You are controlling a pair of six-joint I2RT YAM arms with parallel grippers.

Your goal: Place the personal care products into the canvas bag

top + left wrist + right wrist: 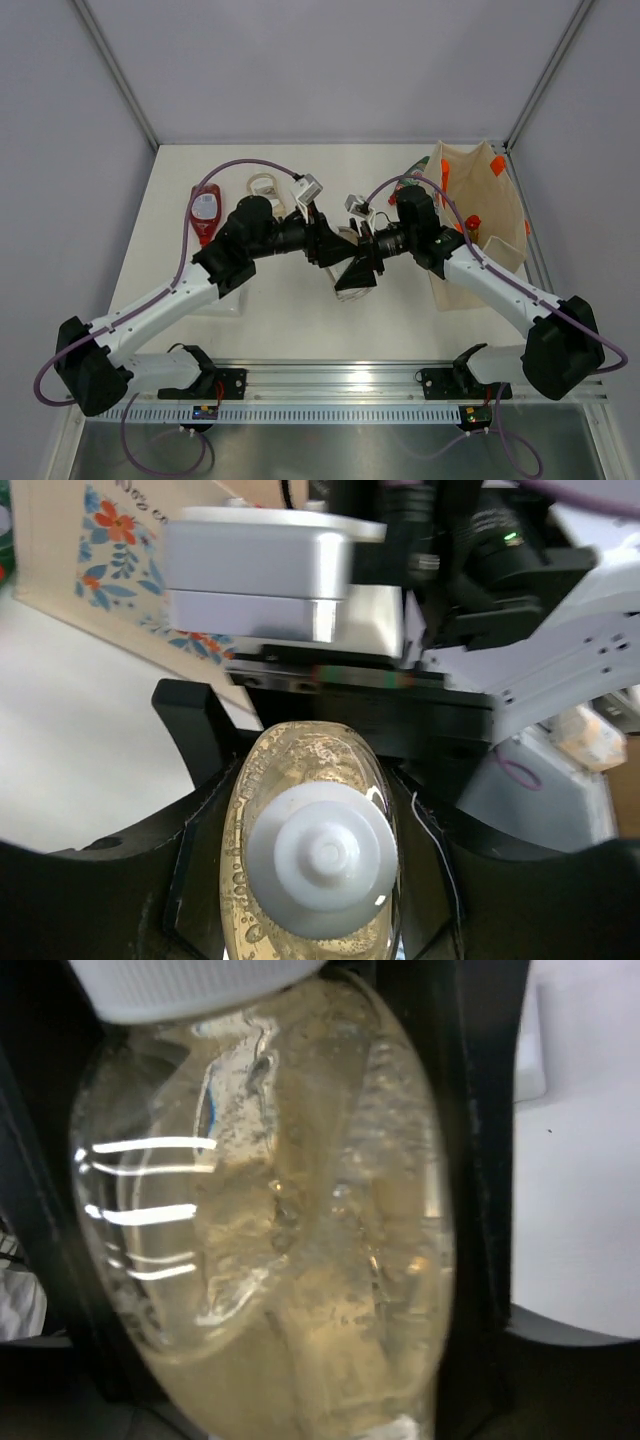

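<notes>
A clear pale-yellow bottle point(306, 780) with a white cap point(322, 860) sits between the fingers of my left gripper point(312, 810). The same bottle point(290, 1260) fills the right wrist view, pressed between the dark fingers of my right gripper point(270, 1220). In the top view the two grippers, left point(338, 252) and right point(362, 262), meet tip to tip over mid-table and partly hide the bottle. A red bottle point(205, 212) and another clear bottle point(264, 187) lie at the back left. The canvas bag point(495, 215) lies at the right; its floral print point(110, 550) shows in the left wrist view.
A green bottle point(411, 168) lies by the bag's left edge, partly hidden by the right arm. Orange handles point(497, 164) lie on the bag. A flat white packet point(225, 300) lies under the left arm. Frame posts stand at the back corners.
</notes>
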